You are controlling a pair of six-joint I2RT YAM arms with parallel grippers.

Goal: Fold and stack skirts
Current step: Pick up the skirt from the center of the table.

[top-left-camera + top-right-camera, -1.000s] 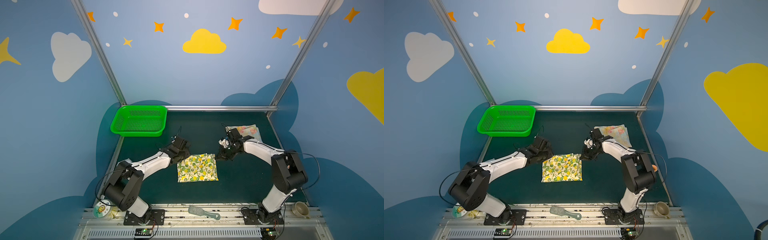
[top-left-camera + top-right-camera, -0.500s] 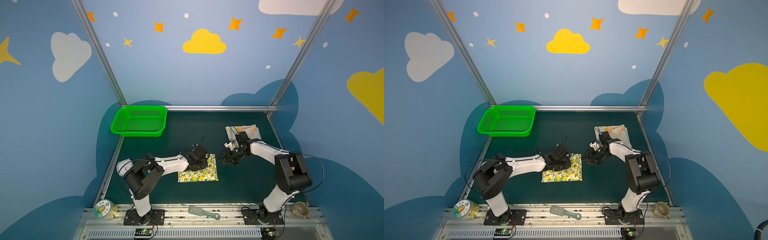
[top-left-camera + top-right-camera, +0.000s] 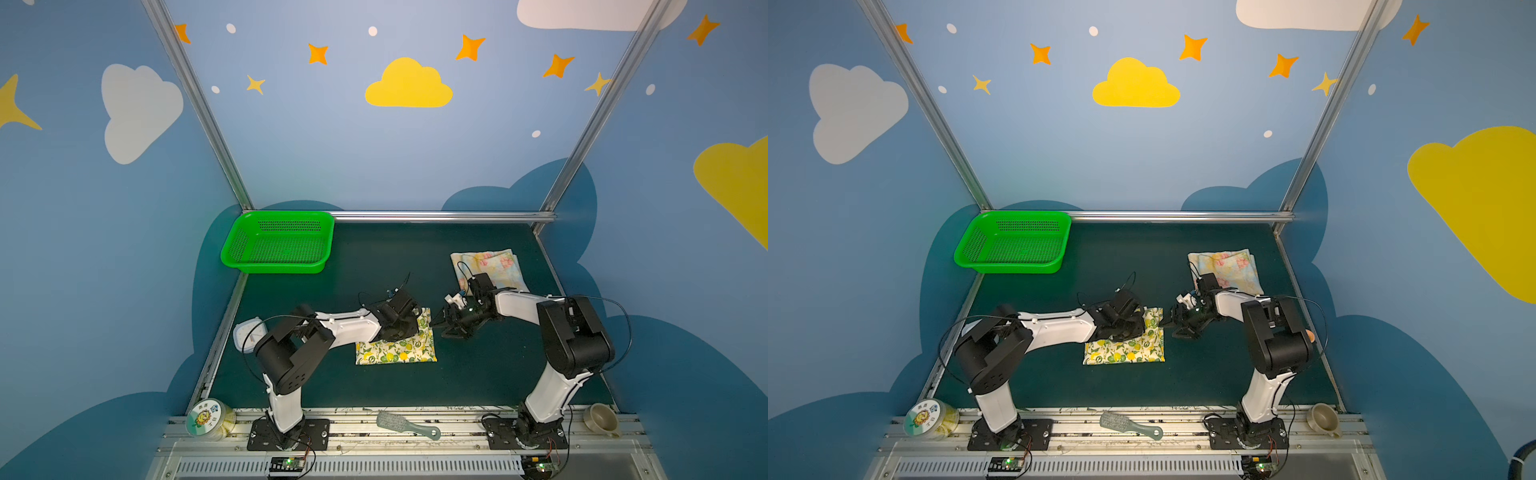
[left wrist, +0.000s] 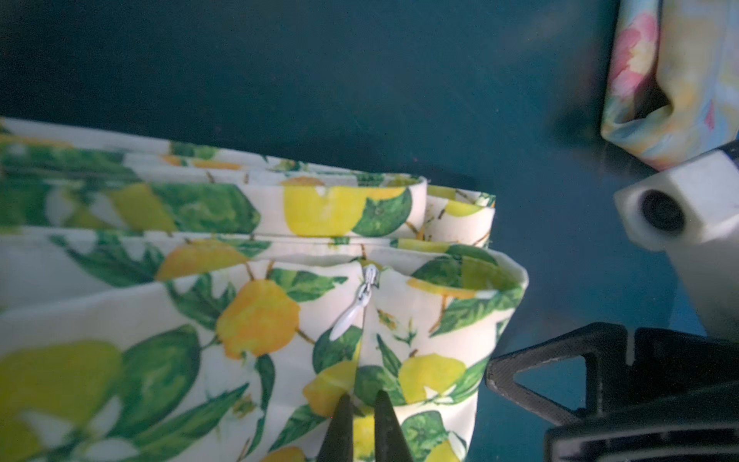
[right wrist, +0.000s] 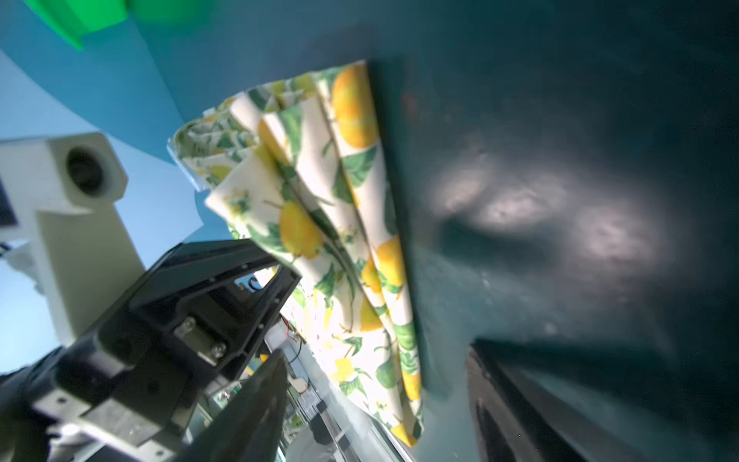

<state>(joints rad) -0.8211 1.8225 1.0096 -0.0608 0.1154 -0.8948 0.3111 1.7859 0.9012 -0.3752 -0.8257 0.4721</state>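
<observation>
We've got the basket (image 3: 278, 268) in the table's (image 3: 374, 257) far left corner and the flower skirt (image 3: 496, 264) far right. The lemon skirt (image 3: 399, 351) lies mid-table, nearer the front. The left gripper (image 4: 363, 396) sits over its far edge, the right gripper (image 3: 440, 329) just beside it on the right.

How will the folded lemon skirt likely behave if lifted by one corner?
The lemon skirt shows soft, rounded fold edges, so it would probably droop and unfold. Being thin cloth, it is likely light. Its zipper pull may dangle.
</observation>
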